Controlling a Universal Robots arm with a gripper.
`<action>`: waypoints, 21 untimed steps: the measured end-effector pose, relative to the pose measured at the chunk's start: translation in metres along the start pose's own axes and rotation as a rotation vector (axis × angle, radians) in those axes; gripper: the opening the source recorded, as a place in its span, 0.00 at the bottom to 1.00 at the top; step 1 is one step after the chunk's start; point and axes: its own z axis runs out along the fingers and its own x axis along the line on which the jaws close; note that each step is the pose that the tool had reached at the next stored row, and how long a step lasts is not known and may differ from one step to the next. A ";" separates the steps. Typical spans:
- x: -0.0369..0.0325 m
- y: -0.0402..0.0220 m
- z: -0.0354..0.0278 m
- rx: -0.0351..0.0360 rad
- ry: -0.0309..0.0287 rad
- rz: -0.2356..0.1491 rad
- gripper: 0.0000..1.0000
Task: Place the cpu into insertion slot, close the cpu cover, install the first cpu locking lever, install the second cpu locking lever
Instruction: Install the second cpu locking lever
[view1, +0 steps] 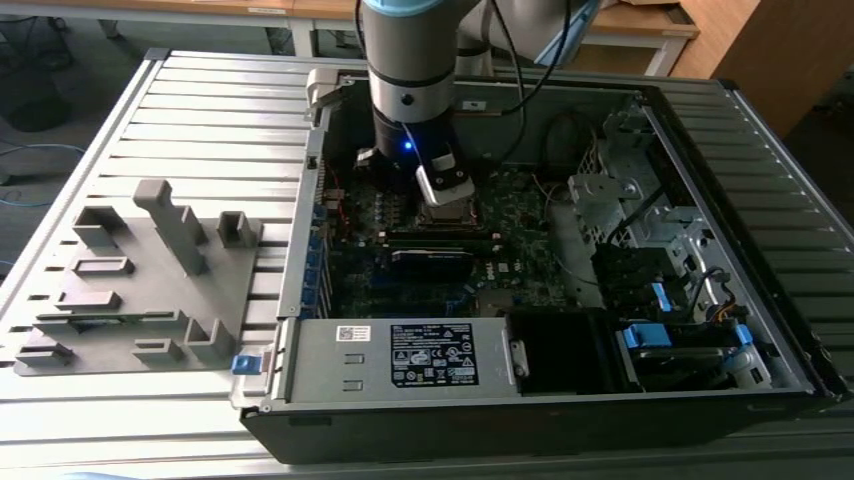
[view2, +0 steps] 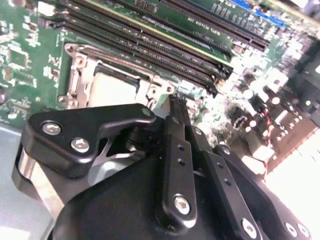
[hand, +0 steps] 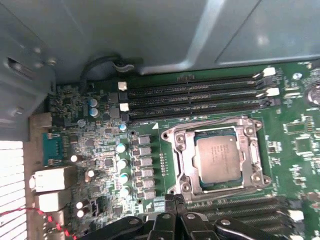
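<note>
My fingers (hand: 174, 210) pressed together, holding nothing, hovering just beside insertion slot (hand: 176, 150). Cpu (hand: 218, 159) seated inside, cpu cover (hand: 256, 155) down round it, approx 1 o'clock from fingertips.

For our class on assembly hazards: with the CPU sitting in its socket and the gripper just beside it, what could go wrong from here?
1. The gripper hangs close to the cpu cover; a careless move might scrape the cpu.
2. The memory slots run along the insertion slot, so a sideways sweep could catch them.
3. Small capacitors stand nearby and could be knocked.
</note>
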 end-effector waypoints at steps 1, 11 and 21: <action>-0.0001 0.0003 -0.0029 0.0000 0.0000 0.000 0.11; -0.0216 0.0037 -0.0050 0.0000 0.0001 0.000 0.11; -0.0495 0.0154 -0.0014 0.0000 0.0002 0.000 0.11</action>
